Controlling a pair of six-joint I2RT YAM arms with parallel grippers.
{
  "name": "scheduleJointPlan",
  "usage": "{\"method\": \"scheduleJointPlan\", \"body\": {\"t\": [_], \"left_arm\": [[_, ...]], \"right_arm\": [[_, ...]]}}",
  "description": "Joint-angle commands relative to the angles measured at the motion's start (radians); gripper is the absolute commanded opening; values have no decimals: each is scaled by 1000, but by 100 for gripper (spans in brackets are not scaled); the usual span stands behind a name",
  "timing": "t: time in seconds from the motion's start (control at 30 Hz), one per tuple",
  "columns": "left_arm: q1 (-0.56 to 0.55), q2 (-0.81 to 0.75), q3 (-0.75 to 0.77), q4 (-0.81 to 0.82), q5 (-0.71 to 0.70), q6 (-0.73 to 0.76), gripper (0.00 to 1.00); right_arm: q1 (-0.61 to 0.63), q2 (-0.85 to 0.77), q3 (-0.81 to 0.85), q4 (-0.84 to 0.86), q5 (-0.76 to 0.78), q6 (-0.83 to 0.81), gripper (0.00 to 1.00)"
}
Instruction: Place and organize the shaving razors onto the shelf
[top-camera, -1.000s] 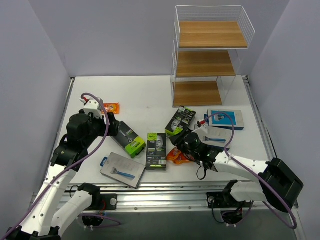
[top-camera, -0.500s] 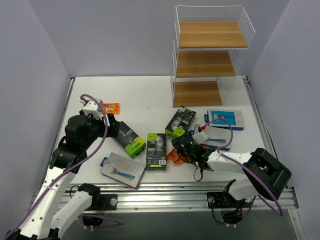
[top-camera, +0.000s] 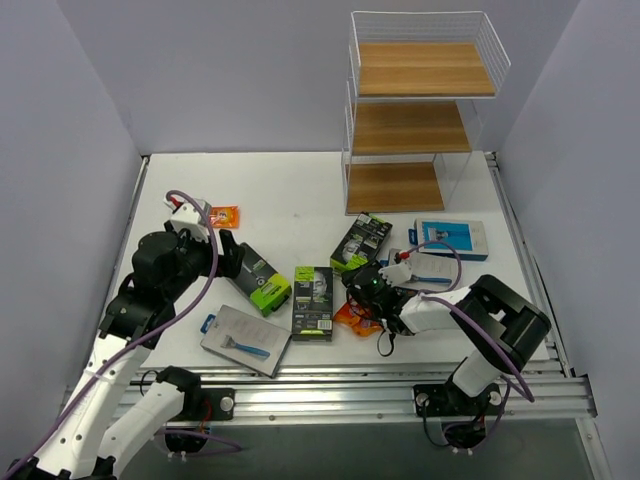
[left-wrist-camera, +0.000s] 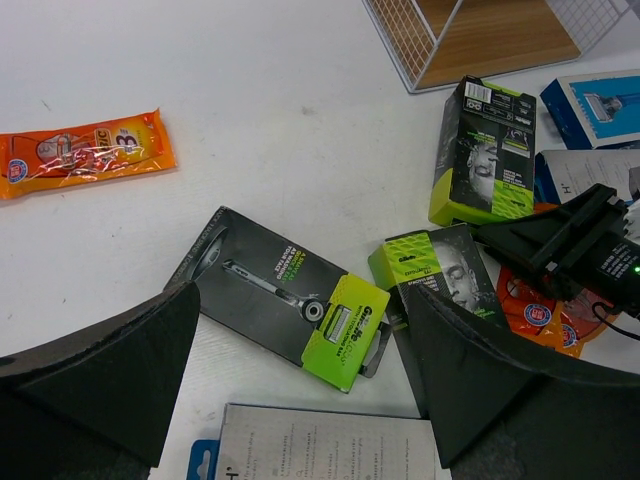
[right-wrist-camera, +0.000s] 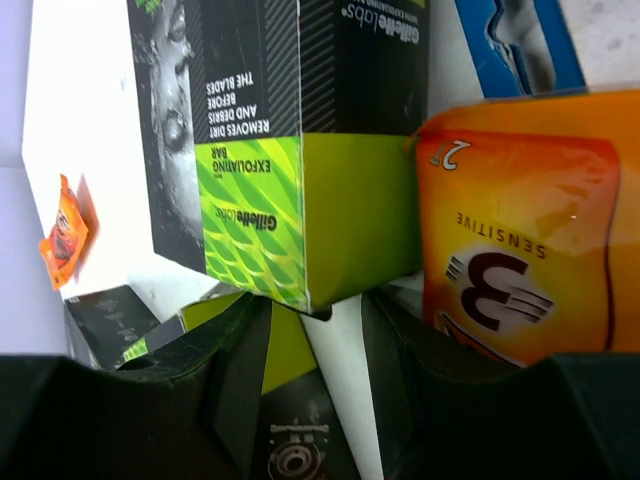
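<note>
Nothing is sitting on the shelf in the upper right of the overhead view yet. Every razor pack is lying on the counter.

The right gripper is sitting low in the middle of the pile. Its jaws are partly spread and aren't pinching anything, since bare counter is showing through the gap. It looks like it's lining up on the black-and-lime box, whose near corner is poking right at the gap. The glossy orange packet is crowding in just beside it, on the right of the wrist view.

If I were driving this, I'd be squaring the jaws to the box's two long faces instead of coming in on the corner. I'd also be opening a touch wider and keeping the right-hand finger clear of that slippery packet, so it isn't getting dragged along. Then I'd be gripping mid-body so the box isn't swinging on the way up to a board.

The left gripper is hovering over the flat black-and-lime pack at the left of the overhead view, with its jaws spread wide and nothing in them. That one is lying flat, so I'm guessing it'll be needing an edge pick.
</note>
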Motion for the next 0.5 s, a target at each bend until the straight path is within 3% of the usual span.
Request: {"method": "scheduleJointPlan", "body": {"t": [0.0,0.47], "left_arm": [[-14,-10,41,18,-4,-4,94],[-25,-6,41,22,10,-1,94]], "right_arm": [[-4,43,2,3,84,16,37],[-7,18,-14,40,150,18,26]]}}
